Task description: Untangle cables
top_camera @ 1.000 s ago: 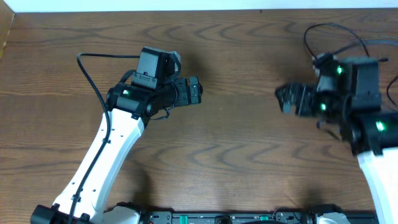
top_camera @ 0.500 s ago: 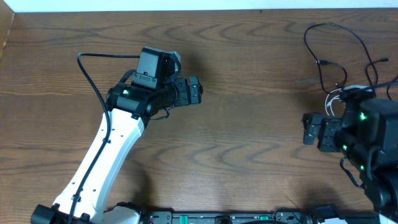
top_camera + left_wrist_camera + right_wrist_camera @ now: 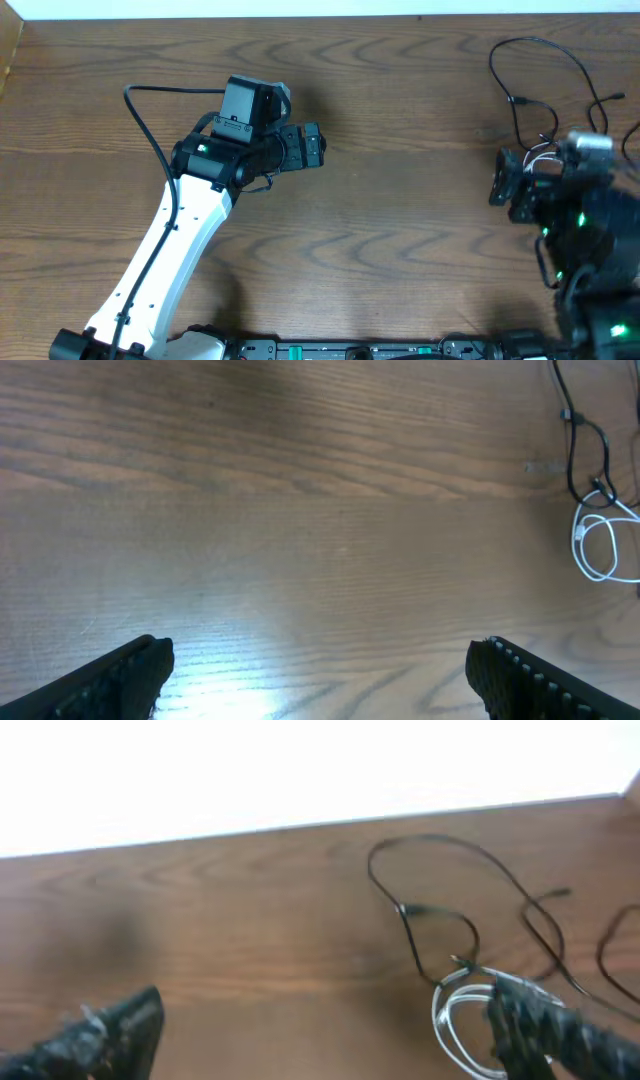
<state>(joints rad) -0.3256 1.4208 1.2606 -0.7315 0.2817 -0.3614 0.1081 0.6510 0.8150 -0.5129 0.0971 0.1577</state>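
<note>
Your left gripper [image 3: 320, 660] hangs open above the wooden table [image 3: 300, 480]; your right gripper [image 3: 320, 1025] is open too, near the coiled white cable [image 3: 447, 1010], which touches the looping black cable [image 3: 432, 838] at the far right, well apart from your left gripper

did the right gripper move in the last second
Yes. Overhead, the right gripper shifted right and slightly down-image, now nearly under the black cable plug, not well left of it.
</note>
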